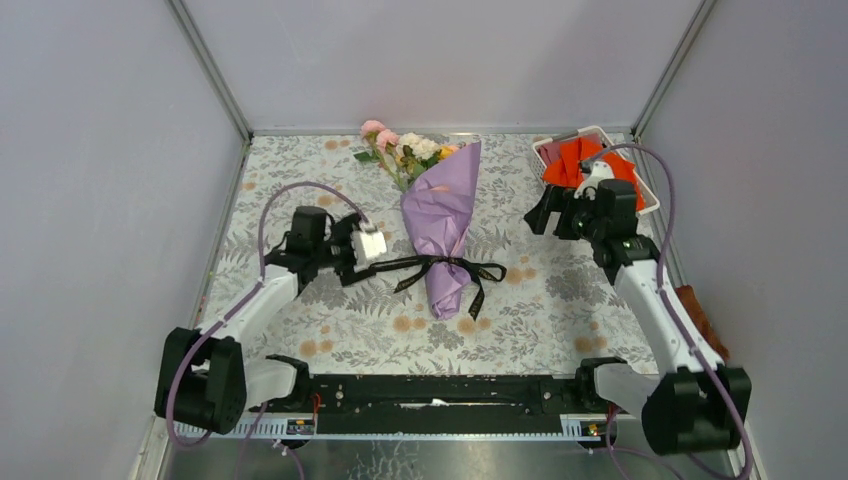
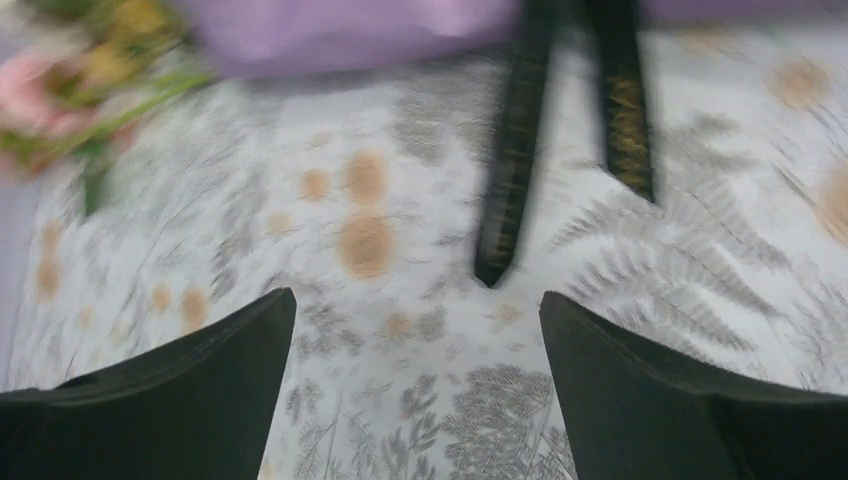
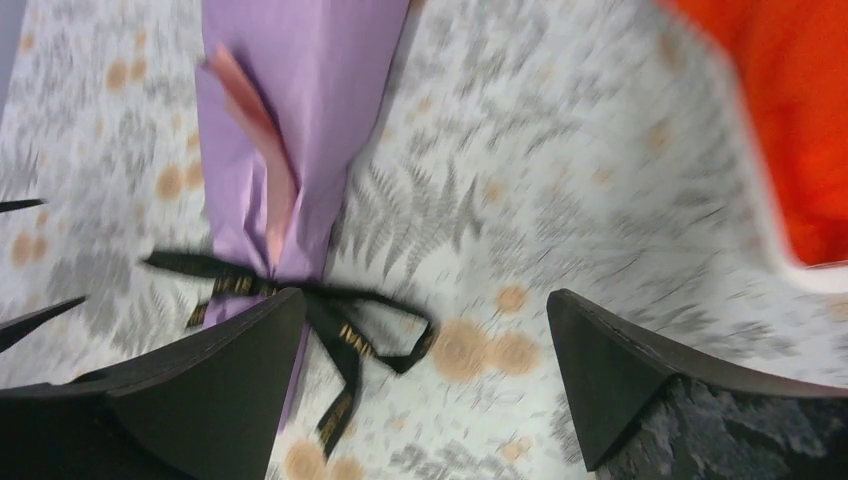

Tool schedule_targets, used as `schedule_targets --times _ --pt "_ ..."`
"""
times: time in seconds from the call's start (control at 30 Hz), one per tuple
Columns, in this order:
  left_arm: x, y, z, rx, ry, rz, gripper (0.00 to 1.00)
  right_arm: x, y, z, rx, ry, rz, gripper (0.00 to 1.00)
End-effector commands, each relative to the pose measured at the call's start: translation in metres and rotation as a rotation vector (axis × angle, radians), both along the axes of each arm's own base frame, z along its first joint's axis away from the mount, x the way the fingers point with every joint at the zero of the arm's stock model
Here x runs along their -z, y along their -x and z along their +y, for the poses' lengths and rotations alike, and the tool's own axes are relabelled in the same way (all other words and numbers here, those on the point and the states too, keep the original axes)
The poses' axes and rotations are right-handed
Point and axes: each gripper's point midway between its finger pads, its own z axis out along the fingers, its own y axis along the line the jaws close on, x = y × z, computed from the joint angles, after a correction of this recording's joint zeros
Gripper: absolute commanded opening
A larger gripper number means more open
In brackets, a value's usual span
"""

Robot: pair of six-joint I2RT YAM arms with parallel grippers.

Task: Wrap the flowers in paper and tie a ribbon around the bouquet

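a bouquet (image 1: 440, 225) lay mid-table (image 1: 560, 300): lilac paper (image 1: 447, 195) coned around pink, yellow and white flowers (image 1: 400, 148) pointing to the far side. a black ribbon (image 1: 440, 268) was tied round its narrow near end. the left gripper (image 2: 415, 300) sat near one ribbon tail, jaws wide, holding nothing. the right gripper (image 3: 425, 300) hung off to the right, jaws likewise wide.

**Around the table: printed cover, tray, two cloths**

A tablecloth (image 1: 560, 310) printed with grey fern leaves and tan-orange blossoms covers the table. In the far right corner a white-rimmed tray (image 1: 547, 148) holds a crumpled orange-red cloth (image 1: 572, 162). A small brown cloth (image 1: 700, 318) lies at the right edge, beside the plain grey wall (image 1: 760, 150).
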Motion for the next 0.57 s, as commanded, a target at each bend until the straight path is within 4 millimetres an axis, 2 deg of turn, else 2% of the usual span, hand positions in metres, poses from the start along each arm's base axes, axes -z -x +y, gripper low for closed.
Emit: schedule_targets --times 0.0,0.07,0.13,0.23,0.3,0.37,0.53 --pt "-0.078 -0.069 0.029 -0.734 0.526 -0.002 0.99 -0.036 -0.009 -0.044 0.222 0.126 -0.268 1.0" --pt "-0.089 -0.077 0.069 -0.963 0.661 -0.061 0.99 -0.037 -0.009 -0.065 0.324 0.179 -0.358 1.0" --pt "-0.091 -0.073 0.106 -1.122 0.752 -0.118 0.99 -0.03 -0.003 -0.087 0.436 0.225 -0.382 1.0" --pt "-0.085 -0.059 0.164 -1.367 0.928 -0.159 0.99 -0.022 0.009 -0.115 0.619 0.243 -0.376 1.0" --pt "-0.075 -0.044 0.198 -1.509 1.01 -0.178 0.99 -0.016 0.017 -0.121 0.67 0.228 -0.375 1.0" --pt "-0.064 -0.031 0.209 -1.556 0.949 -0.225 0.99 -0.007 0.022 -0.123 0.684 0.219 -0.383 1.0" --pt "-0.046 -0.014 0.206 -1.552 0.917 -0.223 0.99 0.006 0.027 -0.125 0.706 0.205 -0.39 1.0"
